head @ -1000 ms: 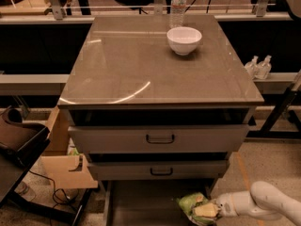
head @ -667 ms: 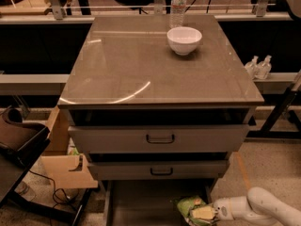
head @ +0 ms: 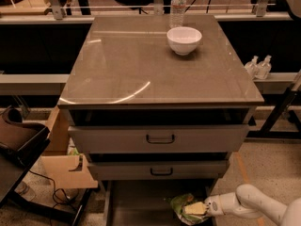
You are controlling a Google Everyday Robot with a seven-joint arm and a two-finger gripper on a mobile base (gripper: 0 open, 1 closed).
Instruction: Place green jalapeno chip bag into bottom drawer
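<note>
Nearest, at about five o'clock in the view: the hand (head: 197,208), at the end of a white arm (head: 254,204) reaching in from the right edge, clamped on the right side of the green jalapeno chip bag (head: 180,204). Bag crumpled, low over the right half of the bottom drawer (head: 136,206), pulled out wide, bare grey floor at nine o'clock from the bag; resting on that floor or held just above it, cannot tell. At twelve o'clock from the bag: the lower drawer front (head: 188,169) with dark handle, pulled out a little; above that the upper drawer front (head: 202,138), likewise slightly out, a dark gap over each. At nine o'clock from the drawers, on the ground: brown cardboard box (head: 66,171). Farther back, the bench (head: 136,69), top glossy grey-brown with curved reflections. At one o'clock from the bench's middle: white bowl (head: 184,40), upright. Just beyond it, at eleven o'clock from the bowl: clear water bottle (head: 178,4), upright at the back edge. Off the bench at three o'clock, lower down: two small bottles (head: 258,67) side by side on a ledge.
</note>
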